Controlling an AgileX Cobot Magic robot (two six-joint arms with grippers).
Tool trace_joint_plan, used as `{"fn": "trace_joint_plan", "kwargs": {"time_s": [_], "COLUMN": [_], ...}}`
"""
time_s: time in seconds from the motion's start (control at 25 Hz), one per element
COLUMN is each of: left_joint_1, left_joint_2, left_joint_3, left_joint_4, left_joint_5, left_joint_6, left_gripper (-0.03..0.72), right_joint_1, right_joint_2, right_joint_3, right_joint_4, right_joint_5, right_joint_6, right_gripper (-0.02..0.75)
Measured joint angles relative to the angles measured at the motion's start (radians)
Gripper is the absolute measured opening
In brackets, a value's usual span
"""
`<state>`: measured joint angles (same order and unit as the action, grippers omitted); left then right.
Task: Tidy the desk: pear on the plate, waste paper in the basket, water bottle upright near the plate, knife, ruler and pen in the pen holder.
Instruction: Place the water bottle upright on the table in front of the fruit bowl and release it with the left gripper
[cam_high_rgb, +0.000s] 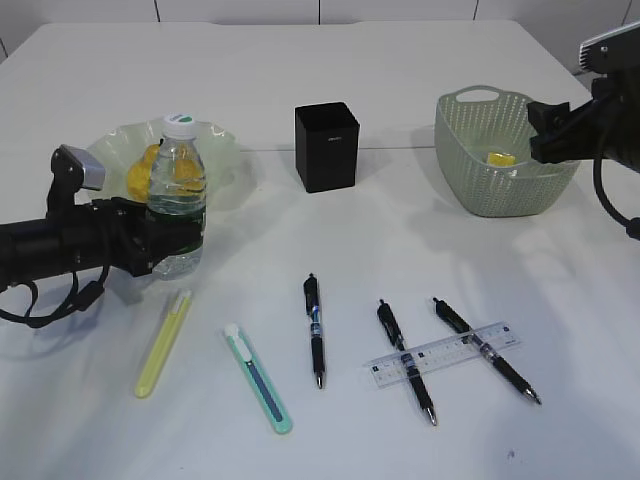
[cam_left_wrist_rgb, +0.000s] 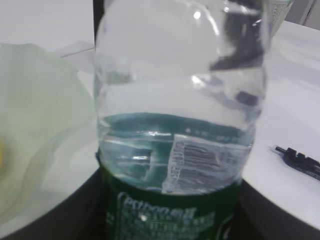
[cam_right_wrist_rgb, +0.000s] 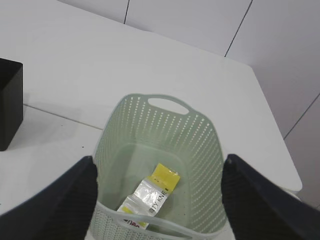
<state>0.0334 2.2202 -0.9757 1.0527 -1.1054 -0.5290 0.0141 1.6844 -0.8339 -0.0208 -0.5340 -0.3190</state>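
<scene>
The water bottle (cam_high_rgb: 178, 170) stands upright at the front edge of the pale green plate (cam_high_rgb: 222, 140). My left gripper (cam_high_rgb: 176, 243) is shut on its dark green label (cam_left_wrist_rgb: 170, 215), a dark finger on each side. The yellow pear (cam_high_rgb: 140, 176) lies on the plate, partly hidden behind the bottle. My right gripper (cam_right_wrist_rgb: 157, 197) hangs open over the green basket (cam_right_wrist_rgb: 205, 150), where yellow and white waste paper (cam_right_wrist_rgb: 152, 192) lies. The black pen holder (cam_high_rgb: 326, 146) stands mid-table. A clear ruler (cam_high_rgb: 443, 353) lies across two pens (cam_high_rgb: 405, 362) (cam_high_rgb: 487, 350); a third pen (cam_high_rgb: 316, 330) and two knives (cam_high_rgb: 163, 343) (cam_high_rgb: 258, 378) lie nearby.
The basket (cam_high_rgb: 505, 155) sits at the right of the desk (cam_high_rgb: 400, 240), under my right gripper (cam_high_rgb: 560, 130). In the left wrist view the plate (cam_left_wrist_rgb: 35, 125) is just left of the bottle (cam_left_wrist_rgb: 180, 75).
</scene>
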Motion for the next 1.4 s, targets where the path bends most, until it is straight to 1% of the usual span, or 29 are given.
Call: {"fn": "trace_joint_plan", "kwargs": {"time_s": [0.64,1.12,1.4], "left_joint_1": [0.000,0.000,-0.002], "left_joint_2": [0.036,0.036,0.037], "left_joint_3": [-0.004,-0.004,-0.004], "left_joint_4": [-0.026,-0.027,-0.078], "left_joint_5": [-0.019,-0.019,-0.011], "left_joint_6": [0.002,0.002,0.002], "left_gripper": [0.377,0.377,0.377], "right_joint_1": [0.000,0.000,0.000], "right_joint_2": [0.000,0.000,0.000], "right_joint_3": [0.000,0.000,0.000], "right_joint_4": [0.000,0.000,0.000], "right_joint_5": [-0.005,-0.006,-0.006], "right_joint_6": [-0.007,-0.014,-0.016], "right_gripper": [0.571,0.571,0.571]}}
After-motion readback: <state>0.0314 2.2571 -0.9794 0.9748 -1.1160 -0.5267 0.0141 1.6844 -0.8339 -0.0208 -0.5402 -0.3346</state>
